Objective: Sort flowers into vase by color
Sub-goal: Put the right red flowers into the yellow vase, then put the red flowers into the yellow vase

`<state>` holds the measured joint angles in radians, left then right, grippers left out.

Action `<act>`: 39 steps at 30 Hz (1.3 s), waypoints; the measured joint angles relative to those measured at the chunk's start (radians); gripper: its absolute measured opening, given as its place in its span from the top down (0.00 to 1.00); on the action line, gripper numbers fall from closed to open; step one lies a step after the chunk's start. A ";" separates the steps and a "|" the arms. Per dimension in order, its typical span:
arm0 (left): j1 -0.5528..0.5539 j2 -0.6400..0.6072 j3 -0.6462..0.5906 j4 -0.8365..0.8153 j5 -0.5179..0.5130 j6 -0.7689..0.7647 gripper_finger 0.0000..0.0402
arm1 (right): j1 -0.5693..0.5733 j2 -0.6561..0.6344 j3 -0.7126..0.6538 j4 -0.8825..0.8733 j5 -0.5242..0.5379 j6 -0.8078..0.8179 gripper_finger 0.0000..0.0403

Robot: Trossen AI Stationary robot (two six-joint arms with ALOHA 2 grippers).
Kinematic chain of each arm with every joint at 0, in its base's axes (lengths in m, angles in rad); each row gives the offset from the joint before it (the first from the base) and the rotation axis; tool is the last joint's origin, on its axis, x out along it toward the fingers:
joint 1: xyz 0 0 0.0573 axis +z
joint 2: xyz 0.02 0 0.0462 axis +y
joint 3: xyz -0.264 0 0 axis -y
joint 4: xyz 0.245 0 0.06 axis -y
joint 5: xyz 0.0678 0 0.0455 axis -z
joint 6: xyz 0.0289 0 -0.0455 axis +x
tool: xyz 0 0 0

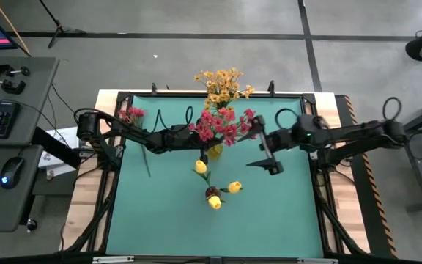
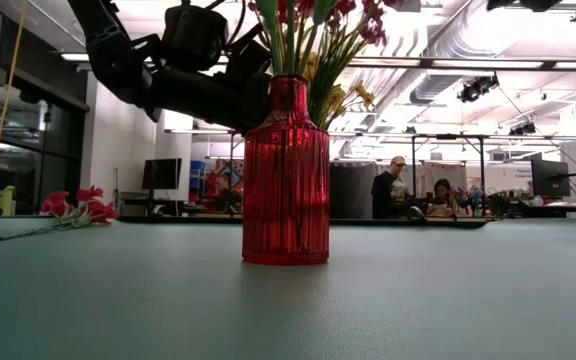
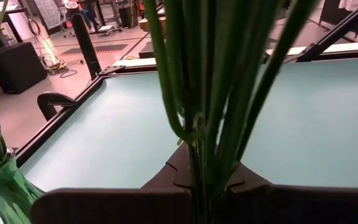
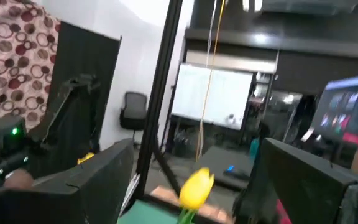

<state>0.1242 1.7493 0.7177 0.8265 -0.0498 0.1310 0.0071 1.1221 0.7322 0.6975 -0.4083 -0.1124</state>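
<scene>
On the green worktop (image 1: 269, 220), nearest in the overhead view, three yellow tulip buds (image 1: 215, 192) stand in the red ribbed vase near the middle; just behind them is a cluster of pink-red flowers (image 1: 222, 125); the left gripper (image 1: 196, 133) reaches in beside the vase from the left, its fingers (image 3: 117, 205) pressed together on a bunch of green stalks (image 3: 213, 93); the right gripper (image 1: 266, 155) hangs just right of the vase, fingers spread wide and holding nothing, a yellow bud (image 4: 196, 188) showing between them; farther back, orange-yellow sprays (image 1: 222, 84) reach over the rear edge; one pink-red stem (image 2: 68, 210) lies flat at the far left.
</scene>
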 joint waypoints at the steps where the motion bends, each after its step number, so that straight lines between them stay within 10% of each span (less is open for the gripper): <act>1: 0.000 0.000 0.000 0.000 0.000 0.000 1.00 | 0.000 -0.025 0.000 -0.016 0.008 -0.011 0.15; 11: -0.007 0.001 0.000 -0.018 0.045 -0.036 0.97 | 0.000 -0.108 0.000 -0.183 0.129 -0.038 0.15; 28: -0.008 -0.134 -0.001 -0.260 0.082 -0.042 0.48 | 0.000 -0.101 0.000 -0.195 0.129 -0.045 0.15; 39: -0.008 -0.302 -0.001 -0.595 0.079 -0.071 0.40 | 0.000 -0.101 0.000 -0.198 0.129 -0.045 0.15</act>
<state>0.1158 1.4470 0.7170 0.2313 0.0288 0.0603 0.0071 1.0210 0.7326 0.4991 -0.2790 -0.1576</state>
